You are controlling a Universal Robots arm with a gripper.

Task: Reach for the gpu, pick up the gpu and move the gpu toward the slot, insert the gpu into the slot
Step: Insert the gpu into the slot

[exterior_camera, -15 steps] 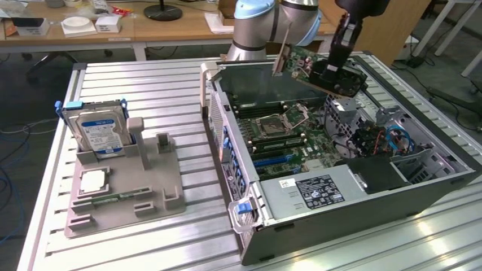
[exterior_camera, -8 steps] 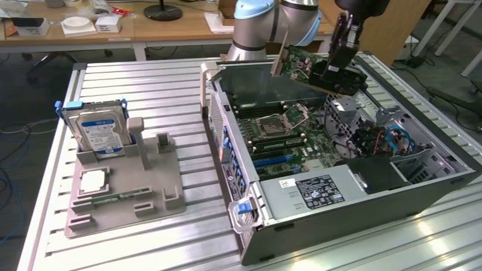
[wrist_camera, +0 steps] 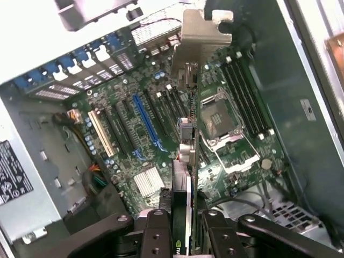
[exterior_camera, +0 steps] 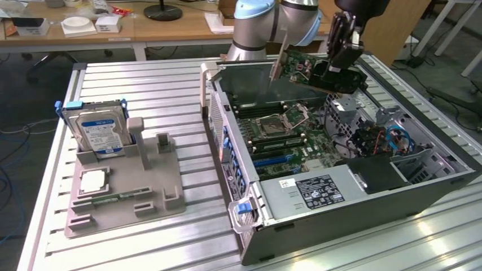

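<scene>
The gpu hangs tilted in the air above the open computer case, its metal end bracket pointing down toward the exterior view's left. My gripper is shut on the card's upper edge. In the wrist view the gpu appears edge-on as a slim blade running from between my fingers out to its bracket. The slot, a long blue strip on the green motherboard, lies beside the card's line and well below it. The slot also shows among the expansion connectors inside the case.
The silver processor socket and black memory slots sit on the card's other side. The case walls and power supply ring the board. On the exterior view's left, a grey fixture holds a blue-labelled hard drive.
</scene>
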